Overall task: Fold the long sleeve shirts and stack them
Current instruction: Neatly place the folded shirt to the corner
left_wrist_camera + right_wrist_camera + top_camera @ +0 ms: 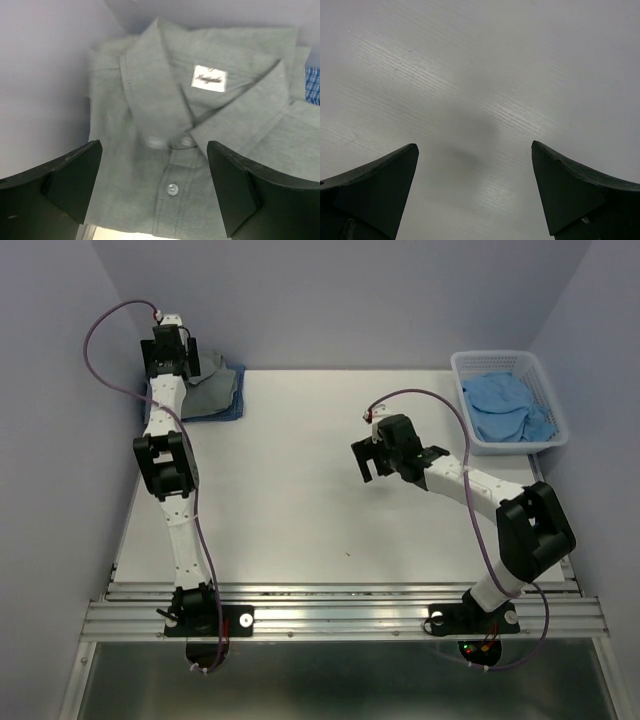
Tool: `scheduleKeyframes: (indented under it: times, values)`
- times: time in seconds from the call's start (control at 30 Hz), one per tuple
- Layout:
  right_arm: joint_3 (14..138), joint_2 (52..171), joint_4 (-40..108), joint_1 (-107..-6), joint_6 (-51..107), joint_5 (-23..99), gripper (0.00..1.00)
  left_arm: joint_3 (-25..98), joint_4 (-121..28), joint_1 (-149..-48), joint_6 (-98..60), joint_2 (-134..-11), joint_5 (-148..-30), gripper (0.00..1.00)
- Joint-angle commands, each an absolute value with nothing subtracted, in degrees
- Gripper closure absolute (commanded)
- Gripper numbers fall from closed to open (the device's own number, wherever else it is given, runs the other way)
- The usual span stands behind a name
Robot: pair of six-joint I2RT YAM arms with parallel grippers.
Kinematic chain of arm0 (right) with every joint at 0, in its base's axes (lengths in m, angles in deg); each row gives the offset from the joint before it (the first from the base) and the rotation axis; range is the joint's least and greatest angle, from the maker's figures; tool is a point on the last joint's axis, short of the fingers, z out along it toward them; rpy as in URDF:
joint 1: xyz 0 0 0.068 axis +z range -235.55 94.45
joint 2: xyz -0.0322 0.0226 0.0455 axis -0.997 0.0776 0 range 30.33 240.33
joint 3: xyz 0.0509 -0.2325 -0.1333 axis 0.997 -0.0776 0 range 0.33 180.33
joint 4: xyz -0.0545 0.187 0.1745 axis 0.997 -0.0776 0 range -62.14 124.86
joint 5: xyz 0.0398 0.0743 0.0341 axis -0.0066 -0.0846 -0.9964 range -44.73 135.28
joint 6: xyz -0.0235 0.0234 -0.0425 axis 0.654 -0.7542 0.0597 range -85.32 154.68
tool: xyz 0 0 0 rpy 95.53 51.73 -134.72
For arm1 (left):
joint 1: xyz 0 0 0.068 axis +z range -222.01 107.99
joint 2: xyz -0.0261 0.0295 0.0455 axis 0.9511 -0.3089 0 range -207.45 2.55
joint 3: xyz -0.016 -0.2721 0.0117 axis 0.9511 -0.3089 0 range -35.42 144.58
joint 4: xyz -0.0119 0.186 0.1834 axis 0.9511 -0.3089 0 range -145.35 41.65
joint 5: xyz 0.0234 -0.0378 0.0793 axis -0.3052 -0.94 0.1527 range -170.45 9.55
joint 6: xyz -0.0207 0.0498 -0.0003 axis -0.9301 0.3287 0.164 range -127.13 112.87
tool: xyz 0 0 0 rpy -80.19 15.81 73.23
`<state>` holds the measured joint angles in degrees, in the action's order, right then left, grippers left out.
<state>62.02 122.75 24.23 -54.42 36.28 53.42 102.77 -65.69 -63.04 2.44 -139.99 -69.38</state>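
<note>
A folded grey shirt [212,385] lies in the table's far left corner on top of a dark blue shirt [234,406]. The left wrist view shows the grey shirt [165,125] collar up, with its white label and buttons, and a strip of the dark blue shirt [313,82] at the right edge. My left gripper [155,185] hovers open just above the grey shirt's button placket, holding nothing; from above it [180,362] sits over the stack. A crumpled pale blue shirt [508,405] fills the basket. My right gripper [368,462] hangs open over bare table [475,185].
The white lattice basket [495,357] stands at the table's far right corner. Pale walls close in behind and on both sides, and the left wall runs right beside the shirt stack. The white tabletop [300,500] spreads between the two arms.
</note>
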Motion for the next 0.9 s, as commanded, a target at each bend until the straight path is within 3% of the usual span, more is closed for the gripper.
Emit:
scheduleKeyframes:
  times: [0.0,0.17,0.27,0.3,0.5,0.6,0.87]
  values:
    - [64.67,120.51,23.43,-54.26,30.83,58.62,0.00,107.40,-61.44,-63.04,-1.41,-132.91,-64.09,0.01]
    - [62.83,115.24,25.19,-54.79,23.61,65.48,0.00,102.76,-65.48,-65.15,-6.59,-117.48,-68.23,0.01]
    - [60.63,112.26,25.28,-56.98,17.20,68.82,0.00,89.68,-64.97,-67.43,-12.74,-104.31,-76.01,0.01]
    - [59.75,111.46,25.37,-57.86,13.44,69.53,0.00,79.90,-63.91,-68.13,-16.75,-100.93,-77.01,0.01]
    - [55.09,106.80,23.88,-60.68,7.97,73.40,0.00,42.00,-51.52,-79.54,-28.89,-78.35,-71.15,0.01]
    - [52.64,103.73,24.49,-60.68,6.29,72.43,0.00,31.42,-49.67,-82.72,-33.31,-72.53,-70.86,0.01]
    - [45.07,96.78,30.37,-60.68,2.78,71.99,0.00,24.87,-48.79,-85.02,-36.30,-67.15,-71.84,0.01]
